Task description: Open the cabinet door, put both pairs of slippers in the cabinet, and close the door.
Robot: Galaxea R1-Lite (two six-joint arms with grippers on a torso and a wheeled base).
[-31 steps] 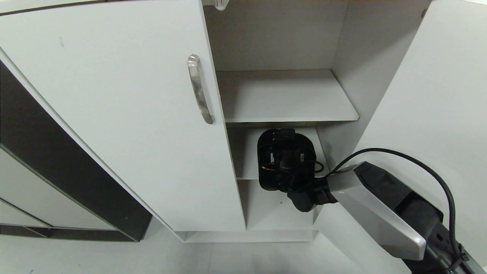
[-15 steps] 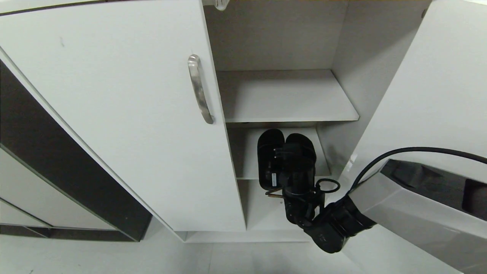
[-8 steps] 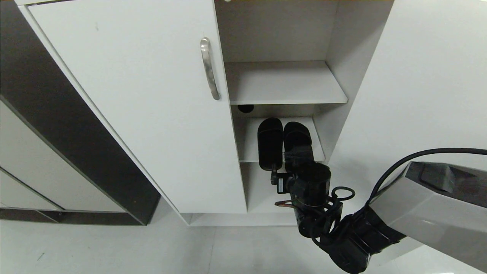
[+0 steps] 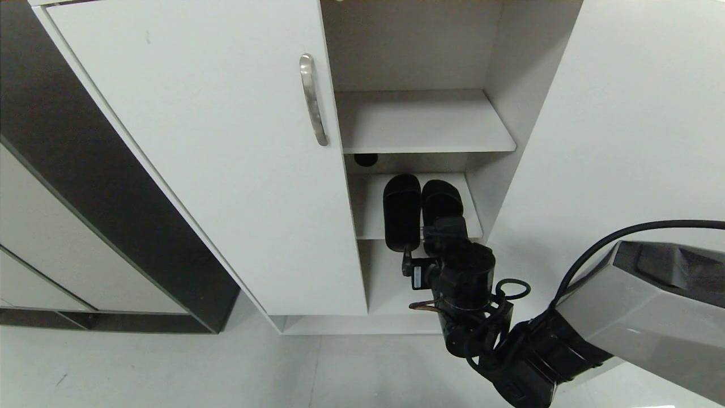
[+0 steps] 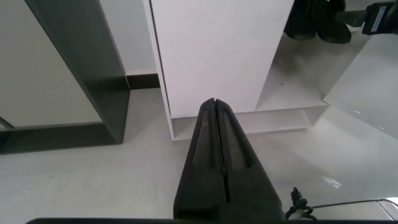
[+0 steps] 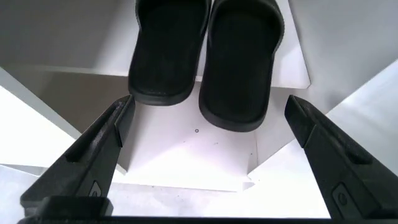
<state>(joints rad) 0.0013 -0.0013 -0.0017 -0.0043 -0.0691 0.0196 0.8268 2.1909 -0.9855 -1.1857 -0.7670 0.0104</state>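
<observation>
A pair of black slippers [image 4: 403, 211] lies side by side on the cabinet's middle shelf [image 4: 365, 218], heels sticking out over its front edge. In the right wrist view the slippers [image 6: 239, 62] sit just beyond my right gripper [image 6: 208, 115]. That gripper is open wide with nothing between its fingers, and it hangs in front of the shelf, below the heels. The cabinet's right door [image 4: 623, 113] stands swung open. The left door [image 4: 215, 141] is closed. My left gripper [image 5: 215, 107] is shut and empty, low over the floor in front of the left door.
An empty upper shelf [image 4: 422, 122] and a bottom compartment [image 4: 391, 283] are open to the front. A steel handle [image 4: 312, 99] runs down the left door. A dark panel [image 4: 85, 187] stands left of the cabinet. Pale floor [image 4: 226, 368] lies in front.
My right gripper drew back out of the cabinet, leaving the slippers on the middle shelf. The head view shifted back and up, and little has changed in the last half second.
</observation>
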